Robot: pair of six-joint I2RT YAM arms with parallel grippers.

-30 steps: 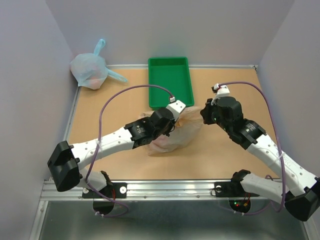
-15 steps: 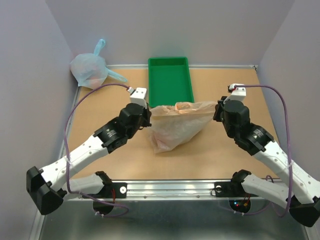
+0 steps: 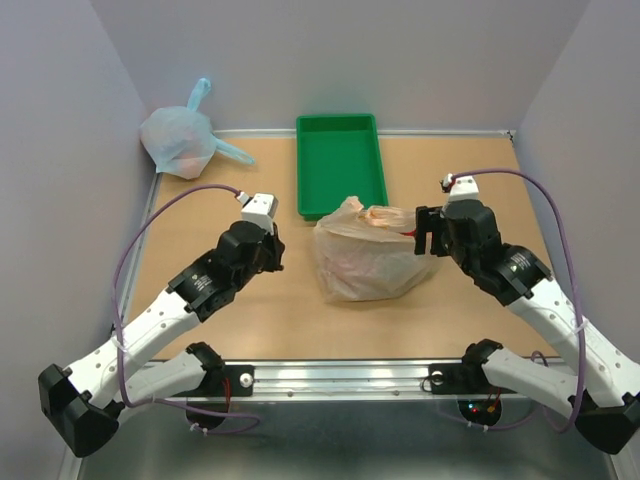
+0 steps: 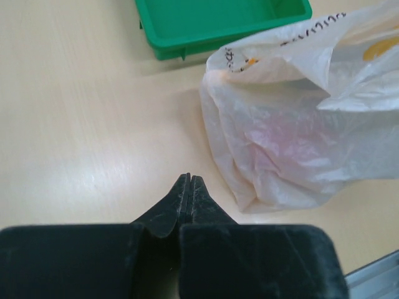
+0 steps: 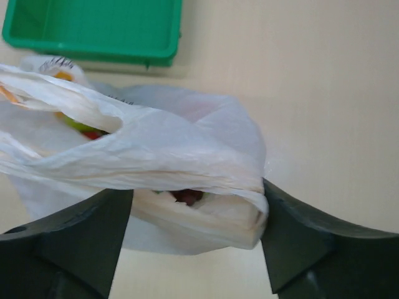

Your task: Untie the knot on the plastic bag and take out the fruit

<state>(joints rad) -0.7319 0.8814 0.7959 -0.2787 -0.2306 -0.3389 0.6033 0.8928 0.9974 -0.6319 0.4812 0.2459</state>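
Observation:
The peach-orange plastic bag (image 3: 365, 262) slumps on the table in front of the green tray, its mouth loose and open at the top. Through the opening in the right wrist view I see fruit: a green and red piece (image 5: 84, 128) and a dark purple one (image 5: 187, 197). My right gripper (image 3: 422, 232) is open at the bag's right side, and a folded edge of the bag (image 5: 187, 168) lies between its wide-spread fingers (image 5: 299, 230). My left gripper (image 4: 189, 179) is shut and holds nothing. It hangs left of the bag (image 4: 293, 131), apart from it.
A green tray (image 3: 340, 160) stands just behind the bag, with its near rim close to it. A knotted pale blue bag (image 3: 180, 140) sits in the far left corner against the wall. Walls close in the table on the left, right and back.
The bag was stretched between both grippers and has dropped into a heap. The left gripper let go and drew back to the left. The right gripper opened.

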